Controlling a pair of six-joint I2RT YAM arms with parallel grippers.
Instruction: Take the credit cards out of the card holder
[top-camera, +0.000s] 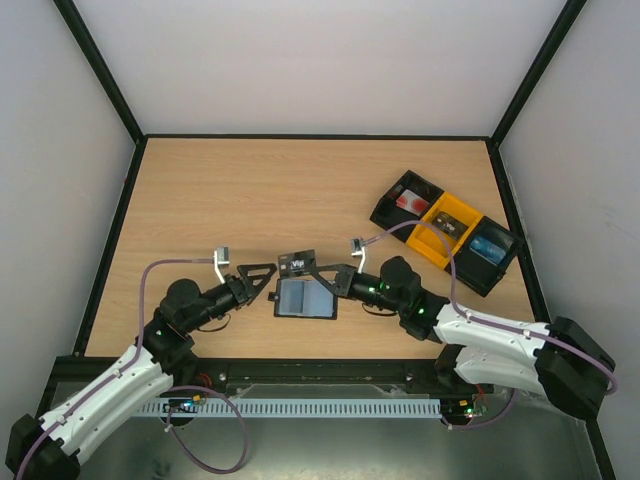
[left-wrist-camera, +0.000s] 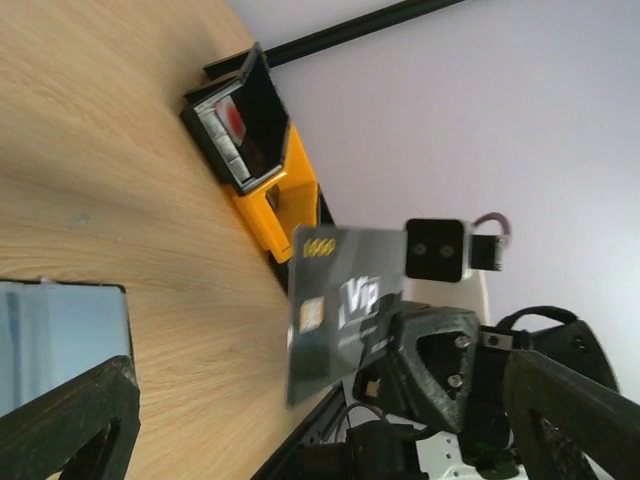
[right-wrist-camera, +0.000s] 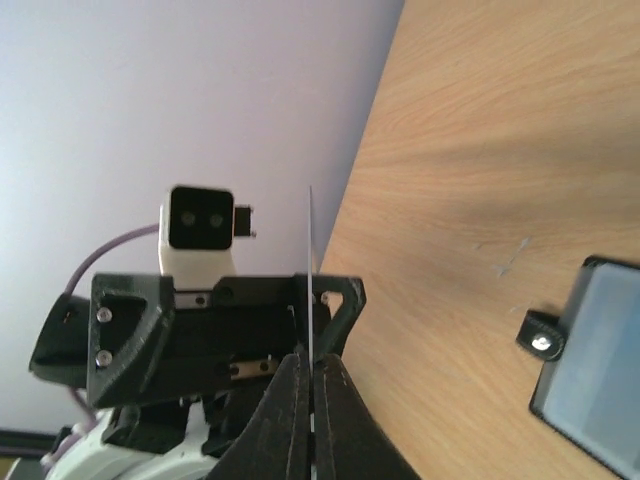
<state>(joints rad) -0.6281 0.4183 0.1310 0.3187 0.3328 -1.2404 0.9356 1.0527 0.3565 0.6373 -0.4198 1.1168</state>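
The card holder (top-camera: 304, 298) lies open on the table between the two arms, black with a pale blue-grey inner panel; it also shows as the holder (left-wrist-camera: 58, 332) and the holder (right-wrist-camera: 592, 372). A dark grey credit card (left-wrist-camera: 340, 312) with a gold chip and VIP lettering hangs upright above the table. My right gripper (right-wrist-camera: 312, 358) is shut on its edge, the card (right-wrist-camera: 311, 262) seen edge-on between the jaws. My left gripper (left-wrist-camera: 320, 425) faces the card with its jaws wide apart and touches nothing. From above, the card (top-camera: 297, 262) sits between the left gripper (top-camera: 266, 284) and the right gripper (top-camera: 326, 276).
A long black-and-yellow three-compartment tray (top-camera: 447, 236) stands at the back right, with small red-and-white and blue objects in it. The same tray (left-wrist-camera: 262, 160) shows beyond the card. Black frame posts and pale walls enclose the table.
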